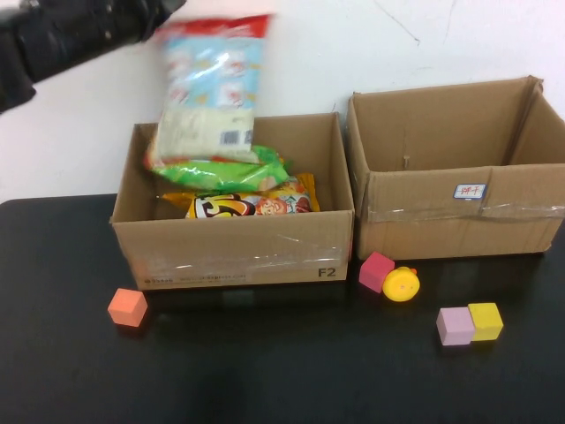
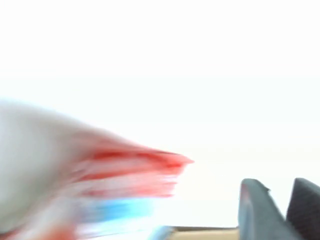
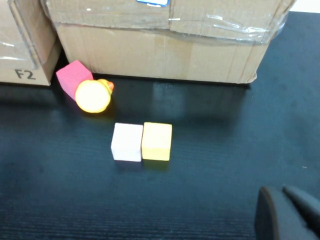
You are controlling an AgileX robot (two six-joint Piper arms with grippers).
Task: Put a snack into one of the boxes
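Two boxes (image 1: 234,238), three snack bags (image 1: 212,88), four cubes (image 1: 128,307), one yellow toy (image 1: 401,285).
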